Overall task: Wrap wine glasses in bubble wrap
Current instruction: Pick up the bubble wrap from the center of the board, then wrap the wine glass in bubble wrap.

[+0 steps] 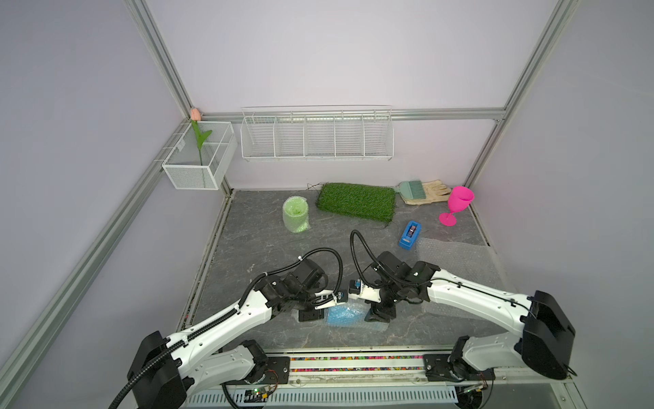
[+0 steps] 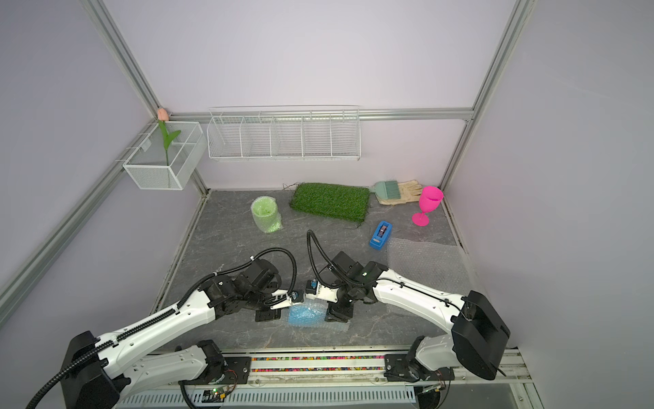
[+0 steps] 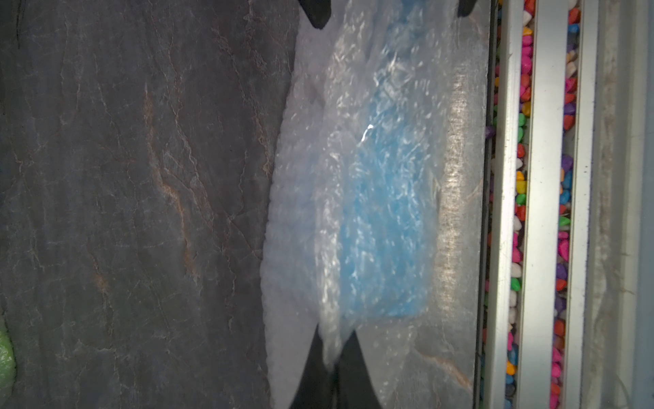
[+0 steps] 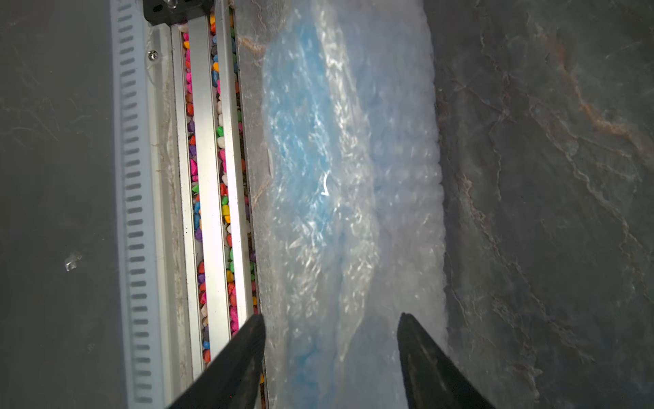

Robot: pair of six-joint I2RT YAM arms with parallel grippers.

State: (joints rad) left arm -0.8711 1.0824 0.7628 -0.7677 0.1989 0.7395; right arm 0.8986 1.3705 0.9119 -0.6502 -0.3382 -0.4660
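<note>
Blue goblet (image 1: 345,314) lies swaddled in bubble wrap (image 3: 300,212), near centre, between both arms. Left gripper (image 3: 334,331) pinched tight on a fold of the wrap. Right gripper (image 4: 332,317) spread, fingers straddling the bundle's other end.

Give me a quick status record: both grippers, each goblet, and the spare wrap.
Left gripper: shut, pinching the clear bubble wrap around the sky blue plastic goblet.
Right gripper: open, jaws straddling that bundle's other end.
Blue goblet: lying down, covered, between the grippers.
Lime green plastic goblet: wrapped, standing near the green grass mat.
Hot pink plastic goblet: bare, upright, back corner.
Spare bubble wrap sheet: flat, beside the blue tape dispenser.
</note>
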